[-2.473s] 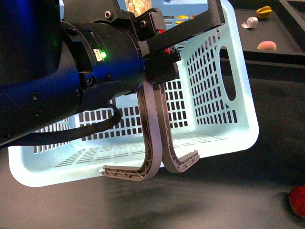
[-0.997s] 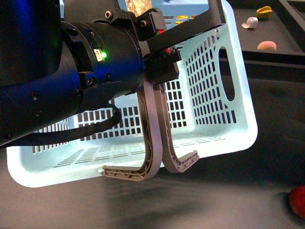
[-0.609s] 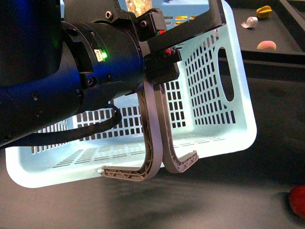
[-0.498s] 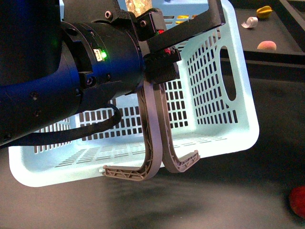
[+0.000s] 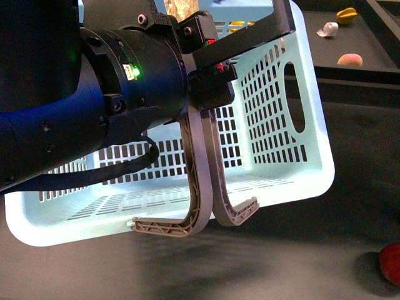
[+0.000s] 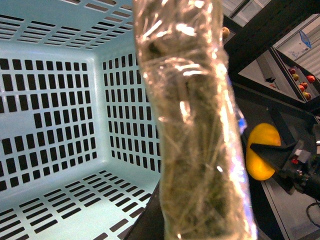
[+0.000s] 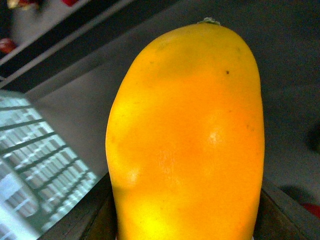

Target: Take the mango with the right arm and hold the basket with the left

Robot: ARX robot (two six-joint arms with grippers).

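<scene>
The pale blue slotted basket (image 5: 281,156) hangs tilted above the dark table, and my black left gripper (image 5: 250,34) is shut on its handles. In the left wrist view a tape-wrapped finger (image 6: 190,125) crosses the basket (image 6: 55,115), whose inside shows nothing in it. The yellow-orange mango (image 7: 187,140) fills the right wrist view, with my right gripper (image 7: 187,220) shut on its lower part. The left wrist view also shows the mango (image 6: 261,152), in the right gripper (image 6: 280,155) just beside the basket.
Two grey handles (image 5: 200,187) rise from the basket's front. A round red fruit (image 5: 390,264) lies on the table at the near right. On the raised back ledge sit a yellow star fruit (image 5: 346,15), a white object (image 5: 327,29) and a pink fruit (image 5: 349,60).
The basket has swayed slightly to the left in the left gripper's hold. The left arm itself has barely moved.
</scene>
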